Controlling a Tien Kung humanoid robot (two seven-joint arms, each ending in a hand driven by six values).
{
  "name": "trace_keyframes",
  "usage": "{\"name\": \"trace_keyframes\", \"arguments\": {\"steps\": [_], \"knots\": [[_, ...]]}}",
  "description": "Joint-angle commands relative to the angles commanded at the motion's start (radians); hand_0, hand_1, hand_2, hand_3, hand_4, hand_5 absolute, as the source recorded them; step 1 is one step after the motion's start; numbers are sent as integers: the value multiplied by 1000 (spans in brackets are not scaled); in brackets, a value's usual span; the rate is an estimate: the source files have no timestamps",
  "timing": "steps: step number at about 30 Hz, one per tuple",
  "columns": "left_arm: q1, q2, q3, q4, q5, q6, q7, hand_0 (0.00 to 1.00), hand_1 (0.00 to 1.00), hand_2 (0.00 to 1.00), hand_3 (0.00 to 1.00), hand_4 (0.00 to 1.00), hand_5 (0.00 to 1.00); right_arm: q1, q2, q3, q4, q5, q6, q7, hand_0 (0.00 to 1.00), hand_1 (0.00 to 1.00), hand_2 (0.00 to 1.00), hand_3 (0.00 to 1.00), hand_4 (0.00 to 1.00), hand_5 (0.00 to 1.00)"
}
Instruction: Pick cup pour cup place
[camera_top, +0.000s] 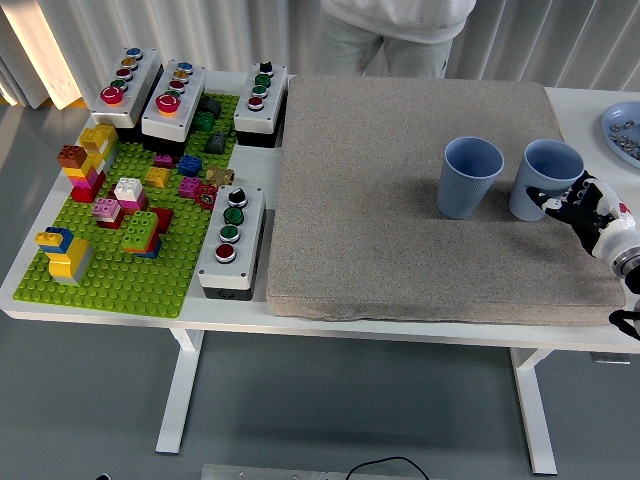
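Two blue cups stand upright on the grey mat (400, 250): the left cup (470, 176) and the right cup (548, 172). My right hand (572, 206) comes in from the right edge at the right cup's lower right side. Its white-tipped fingers (541, 198) curl around the front of the cup's base, so the hand holds the cup, which still rests on the mat. What is inside the cups cannot be seen. The left arm is out of view.
A green brick baseplate (110, 280) with several toy bricks and button boxes (231, 240) fills the table's left part. A blue plate (622, 128) with small items sits at the far right edge. A person (395, 30) stands at the far side.
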Motion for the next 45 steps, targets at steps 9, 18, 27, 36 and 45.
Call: {"name": "trace_keyframes", "arguments": {"steps": [9,18,27,36,45], "knots": [[-3,0,1,0,-2,0,0,740,776,836,662,536,936,-1,-4,7,15,-12,-11,5,859,770,703,752,743,228],[-3,0,-1,0,-1,0,0,740,776,835,662,535,936,-2,-5,10,23,-15,-14,4,845,748,676,729,743,228],[3,2,-3,0,-1,1,1,740,776,835,662,536,937,-6,-9,3,44,-36,-24,9,838,742,664,709,738,216],[4,2,-2,0,-4,1,1,740,776,835,662,535,937,-9,-11,3,55,-35,-27,13,827,731,657,707,733,201],[2,3,2,0,-8,1,0,740,776,835,662,536,936,-6,-15,7,62,-45,-31,12,828,733,653,706,728,164]]}}
